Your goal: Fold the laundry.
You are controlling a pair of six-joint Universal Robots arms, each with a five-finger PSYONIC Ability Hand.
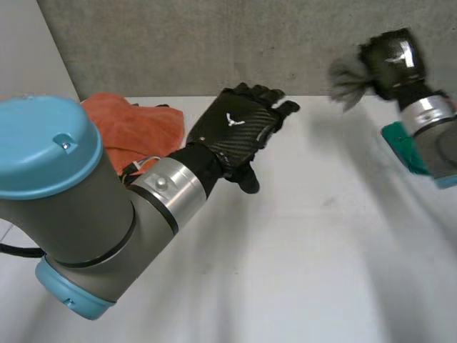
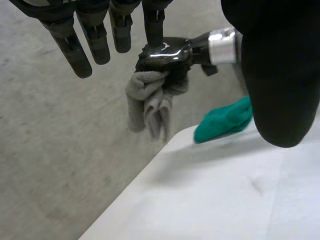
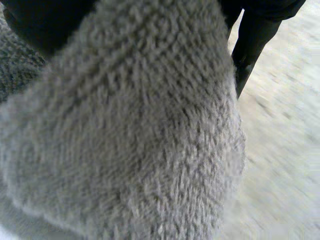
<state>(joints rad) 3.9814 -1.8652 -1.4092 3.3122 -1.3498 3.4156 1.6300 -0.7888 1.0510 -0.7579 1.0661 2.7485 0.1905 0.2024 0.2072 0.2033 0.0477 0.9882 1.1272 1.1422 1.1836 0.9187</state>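
Grey cloth (image 1: 348, 80): fleecy, bunched, hanging in the air past the counter's (image 1: 300, 250) far edge.
Right hand (image 1: 391, 57): fingers clenched round the grey cloth's top.
Left hand (image 1: 235, 128): fingers straight and spread, holding nothing, above the counter's middle.
Orange cloth (image 1: 132, 125): crumpled on the counter's far left.
Green cloth (image 1: 403, 146): at the counter's right edge.

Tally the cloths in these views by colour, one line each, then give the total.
orange crumpled cloth: 1
grey fluffy cloth, held up by the right robot hand: 1
green bunched cloth: 1
Total: 3
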